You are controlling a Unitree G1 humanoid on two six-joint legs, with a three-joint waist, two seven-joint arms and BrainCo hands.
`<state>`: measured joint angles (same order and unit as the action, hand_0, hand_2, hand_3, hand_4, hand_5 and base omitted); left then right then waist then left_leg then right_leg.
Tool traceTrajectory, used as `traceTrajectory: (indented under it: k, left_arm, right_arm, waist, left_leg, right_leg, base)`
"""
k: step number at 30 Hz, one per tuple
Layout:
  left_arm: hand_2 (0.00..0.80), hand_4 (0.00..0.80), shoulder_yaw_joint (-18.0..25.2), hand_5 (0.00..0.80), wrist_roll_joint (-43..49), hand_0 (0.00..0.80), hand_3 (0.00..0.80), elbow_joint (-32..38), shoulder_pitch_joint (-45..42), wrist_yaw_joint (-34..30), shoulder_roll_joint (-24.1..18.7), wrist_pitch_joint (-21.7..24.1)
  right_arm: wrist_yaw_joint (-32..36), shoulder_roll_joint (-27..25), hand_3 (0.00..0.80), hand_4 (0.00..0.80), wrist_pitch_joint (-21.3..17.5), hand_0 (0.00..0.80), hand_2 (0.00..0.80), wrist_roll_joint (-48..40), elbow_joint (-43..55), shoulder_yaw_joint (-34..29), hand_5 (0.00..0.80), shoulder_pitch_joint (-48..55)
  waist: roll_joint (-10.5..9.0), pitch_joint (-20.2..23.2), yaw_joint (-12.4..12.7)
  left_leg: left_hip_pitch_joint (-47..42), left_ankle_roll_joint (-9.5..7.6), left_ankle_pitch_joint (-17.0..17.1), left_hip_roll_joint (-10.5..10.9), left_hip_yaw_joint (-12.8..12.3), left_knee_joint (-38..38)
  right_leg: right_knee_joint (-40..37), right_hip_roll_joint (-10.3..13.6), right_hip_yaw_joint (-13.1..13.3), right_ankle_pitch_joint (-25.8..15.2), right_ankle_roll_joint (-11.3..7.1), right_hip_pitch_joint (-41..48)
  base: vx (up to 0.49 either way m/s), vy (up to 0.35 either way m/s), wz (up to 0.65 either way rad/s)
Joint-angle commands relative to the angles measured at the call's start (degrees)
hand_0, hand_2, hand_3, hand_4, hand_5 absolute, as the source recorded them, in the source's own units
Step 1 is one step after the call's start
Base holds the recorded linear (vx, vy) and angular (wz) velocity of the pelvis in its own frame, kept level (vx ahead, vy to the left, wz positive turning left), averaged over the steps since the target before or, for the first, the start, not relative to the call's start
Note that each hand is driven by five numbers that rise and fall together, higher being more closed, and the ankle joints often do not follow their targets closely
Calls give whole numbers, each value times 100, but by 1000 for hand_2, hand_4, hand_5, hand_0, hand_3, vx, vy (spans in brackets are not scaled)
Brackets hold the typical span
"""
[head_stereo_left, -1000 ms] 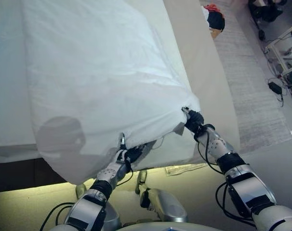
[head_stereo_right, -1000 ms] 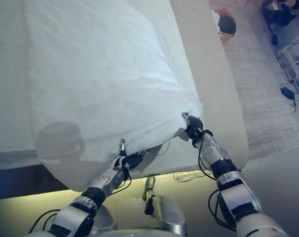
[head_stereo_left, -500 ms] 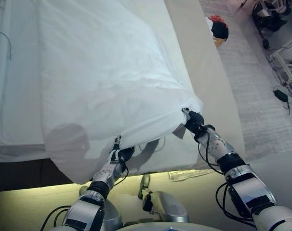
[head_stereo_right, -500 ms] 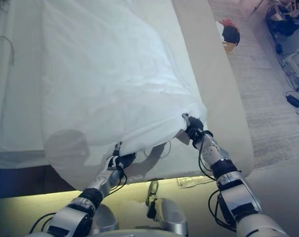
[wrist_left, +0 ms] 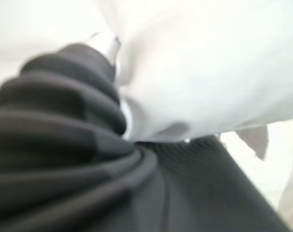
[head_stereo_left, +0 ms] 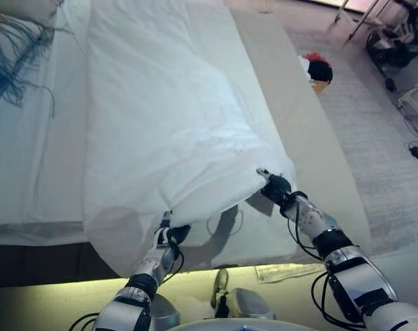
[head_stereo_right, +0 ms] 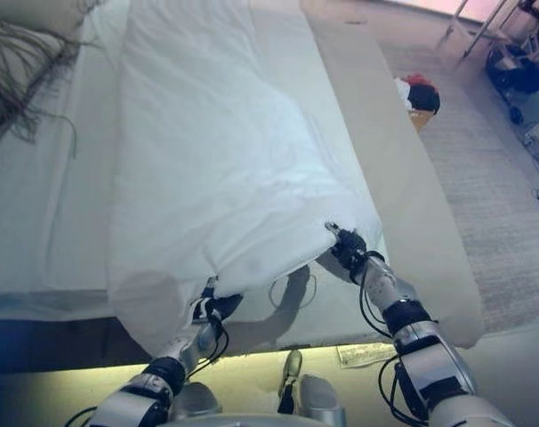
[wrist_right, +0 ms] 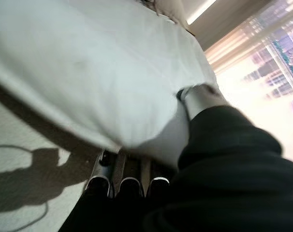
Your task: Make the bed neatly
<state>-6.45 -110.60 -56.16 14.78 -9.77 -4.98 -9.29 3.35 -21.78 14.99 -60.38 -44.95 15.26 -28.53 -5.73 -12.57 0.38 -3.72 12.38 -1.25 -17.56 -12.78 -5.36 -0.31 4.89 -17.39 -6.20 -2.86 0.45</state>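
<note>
Left eye view: white duvet (head_stereo_left: 174, 117) lay crosswise on the bed (head_stereo_left: 30, 158), its near edge lifted off the mattress. My left hand (head_stereo_left: 169, 236) pinched the near edge, well in from the left corner; my right hand (head_stereo_left: 276, 187) pinched the near right corner. Red-and-black bundle (head_stereo_left: 318, 69) sat on the rug (head_stereo_left: 381, 152), well apart.

Left wrist view: duvet fabric bunched against my cover, fingers clamped on it.

Right wrist view: fingers (wrist_right: 129, 184) curled under the duvet edge, thumb on top.

white duvet (head_stereo_left: 174, 124) drawn further up the bed (head_stereo_left: 30, 158)
</note>
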Motion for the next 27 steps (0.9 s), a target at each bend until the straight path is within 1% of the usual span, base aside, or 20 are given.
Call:
traceTrajectory:
  k: [1,4,6,7,9,12,14,18,22,25,27]
  left_arm:
    - [800,800,169,800,217,800,800,-134,86,-359,-156,17]
    - [800,800,365,800,380,800,800,-217,-69,-464,-201,10]
    - [800,800,553,800,569,800,800,-311,-203,-612,-246,-29]
    - [800,800,630,800,680,800,800,-352,-253,-668,-269,-37]
    - [800,800,878,800,954,800,800,-514,-373,-809,-370,-76]
    - [800,800,1310,800,1375,800,800,-747,-485,-1062,-606,-172]
    - [800,800,1511,800,1576,800,800,-860,-515,-1223,-762,-163]
    - [800,800,1857,800,1847,800,800,-885,-496,-1283,-1142,-62]
    - [800,800,2132,800,2002,800,800,-1006,-440,-1356,-1663,-55]
    - [800,800,2350,800,2063,800,800,-1208,-368,-1616,-2055,-101]
    - [800,800,2455,800,2016,800,800,-1282,-340,-1727,-2256,-162]
  right_arm:
    - [287,-310,0,0,86,0,0,391,-258,-479,0,-128]
    - [633,-264,0,0,339,0,0,651,-506,-504,0,188]
    - [1025,-238,0,0,551,0,0,964,-756,-560,0,470]
    - [1179,-232,0,0,581,0,0,1104,-864,-573,0,566]
    - [1524,-235,0,0,538,0,0,1418,-1190,-612,0,770]
    - [1820,-258,0,0,421,0,0,1675,-1533,-725,0,1001]
    - [1913,-270,0,0,374,0,0,1716,-1707,-811,0,1094]
    - [2027,-317,0,0,310,0,0,1591,-1919,-995,0,1292]
    - [2084,-362,0,0,169,0,0,1294,-2207,-1213,0,1460]
    - [2165,-374,0,0,77,0,0,1097,-2477,-1370,0,1562]
    - [2201,-369,0,0,25,0,0,1059,-2601,-1473,0,1610]
  waist:
    - [-100,265,259]
    - [-4,355,292]
    - [60,408,325]
    - [83,428,338]
    - [147,480,374]
    - [246,549,403]
    - [292,592,398]
    - [377,658,367]
    - [475,740,331]
    - [571,817,306]
    - [622,876,309]
  left_leg:
    - [123,-91,173,-9,61,-130]
    - [-32,-115,176,69,52,-10]
    - [-122,-132,175,120,65,52]
    - [-156,-140,174,141,73,69]
    - [-231,-154,167,193,91,100]
    - [-316,-179,157,259,106,140]
    - [-357,-199,151,296,104,179]
    - [-395,-254,143,419,94,253]
    - [-403,-368,160,624,42,371]
    - [-444,-477,197,823,-2,568]
    - [-433,-533,222,949,-16,684]
  right_leg:
    - [279,625,-35,495,-706,399]
    - [270,699,-86,534,-724,513]
    - [270,752,-128,560,-735,584]
    - [268,769,-145,568,-737,612]
    - [265,807,-184,594,-732,679]
    - [248,861,-231,620,-734,764]
    - [225,890,-252,621,-745,797]
    - [149,981,-261,549,-785,815]
    - [45,1111,-255,364,-856,781]
    - [-23,1215,-227,203,-919,757]
    - [-71,1295,-239,65,-920,715]
  base:
    - [91,162,4]
    - [66,172,10]
    - [60,163,7]
    - [67,163,6]
    - [63,170,8]
    - [29,174,7]
    - [-17,168,6]
    - [-82,186,6]
    - [-133,207,1]
    - [-116,210,2]
    - [-112,223,7]
